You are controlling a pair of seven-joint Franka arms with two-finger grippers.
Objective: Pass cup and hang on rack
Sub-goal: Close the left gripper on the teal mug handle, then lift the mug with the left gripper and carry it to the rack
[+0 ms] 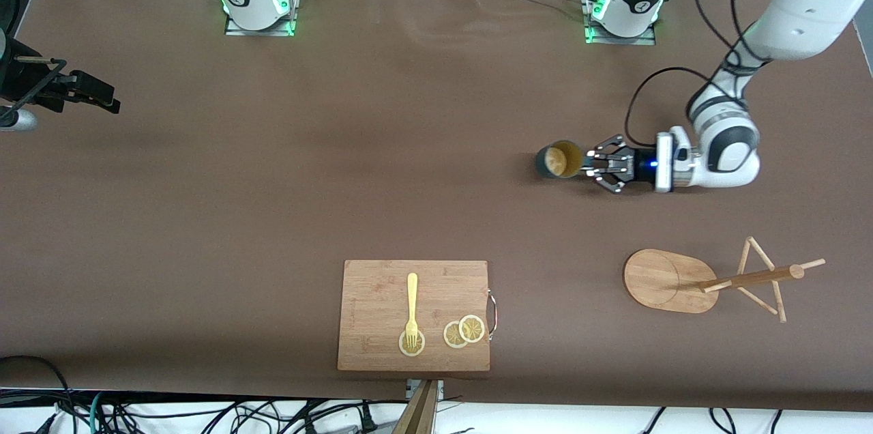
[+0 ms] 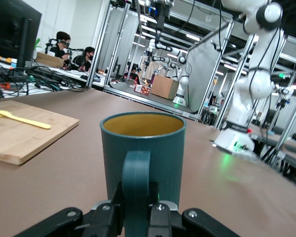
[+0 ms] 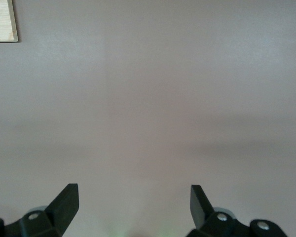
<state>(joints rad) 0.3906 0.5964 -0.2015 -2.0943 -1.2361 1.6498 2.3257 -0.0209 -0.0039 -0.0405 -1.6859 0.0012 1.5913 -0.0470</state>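
teal handle pinched tight between the left gripper point(image 1: 592, 165) fingers point(image 2: 158, 213), cup point(image 1: 559, 160) upright off the table point(image 1: 273, 181), at the gripper's nine o'clock from the front. gripping the handle probably leaves the body free for a handover. the wrist view shows that pinch; the front view shows the rack point(image 1: 709, 280) standing upright, nearer the camera. right gripper point(image 3: 134, 202) waits, fingers wide apart.

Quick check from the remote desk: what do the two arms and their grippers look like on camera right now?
Both arms are glossy white with grey joint bands; their bases glow green, with red buttons. The left gripper has black and silver linkage fingers, a blue light on its body and a white wrist block, with black cable looping along the arm. The right gripper shows black wedge-shaped fingertips.
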